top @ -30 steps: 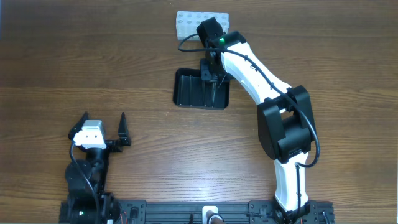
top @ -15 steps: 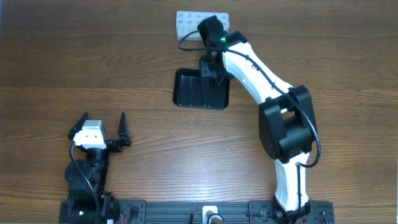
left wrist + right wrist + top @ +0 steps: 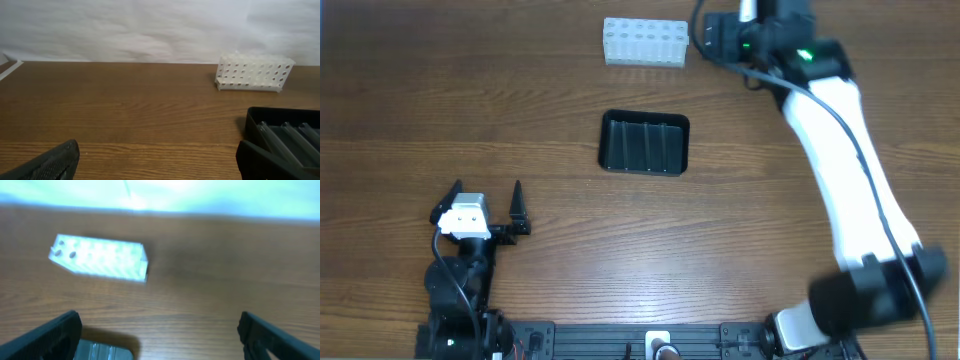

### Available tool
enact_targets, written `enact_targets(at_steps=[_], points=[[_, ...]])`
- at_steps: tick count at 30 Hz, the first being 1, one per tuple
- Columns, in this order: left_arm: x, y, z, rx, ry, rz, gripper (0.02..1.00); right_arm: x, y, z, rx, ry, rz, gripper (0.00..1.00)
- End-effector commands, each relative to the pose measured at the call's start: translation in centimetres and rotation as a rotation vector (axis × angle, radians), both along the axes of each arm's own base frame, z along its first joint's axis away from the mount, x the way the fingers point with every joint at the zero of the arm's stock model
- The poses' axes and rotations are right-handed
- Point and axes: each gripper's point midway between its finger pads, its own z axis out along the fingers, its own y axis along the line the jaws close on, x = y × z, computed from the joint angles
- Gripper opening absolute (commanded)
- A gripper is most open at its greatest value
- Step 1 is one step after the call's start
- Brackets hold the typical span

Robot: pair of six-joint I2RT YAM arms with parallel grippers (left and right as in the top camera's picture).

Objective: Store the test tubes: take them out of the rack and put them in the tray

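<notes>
- Wooden table seen from above: a white test tube rack stands at the far edge. A black tray holding clear test tubes lies nearer the middle. The left gripper sits well apart from both, spread wide and empty.
- Left wrist view: the tray lies just past one fingertip, with the rack beyond it.
- Right wrist view: the right gripper is lifted, wide open and holding nothing. The rack is ahead of it, and a tray corner is near one finger.
</notes>
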Motion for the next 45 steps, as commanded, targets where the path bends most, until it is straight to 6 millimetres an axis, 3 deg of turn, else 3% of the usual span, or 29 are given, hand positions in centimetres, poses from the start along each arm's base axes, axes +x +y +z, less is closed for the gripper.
enact_targets(at_steps=[1,5,10,19,27,45], points=[[0.0,-0.1,-0.2,0.017,0.006,-0.008,1.000,-3.1,-3.2,2.5,-0.049,-0.113,-0.021,0.993],[0.0,-0.1,-0.2,0.017,0.006,-0.008,1.000,-7.1,-6.8,3.3,-0.044,-0.190,-0.098,0.993],[0.0,-0.1,-0.2,0.017,0.006,-0.008,0.998,-12.3,-9.1,1.9,-0.097,-0.248,-0.166,0.991],[0.0,-0.1,-0.2,0.017,0.006,-0.008,1.000,-18.6,-9.9,-4.1,-0.091,-0.366,-0.206,0.991],[0.0,-0.1,-0.2,0.017,0.006,-0.008,1.000,-20.0,-10.6,-8.8,-0.082,-0.468,-0.236,0.993],[0.0,-0.1,-0.2,0.017,0.006,-0.008,0.998,-22.5,-10.6,-12.7,-0.107,-0.568,-0.223,0.991]])
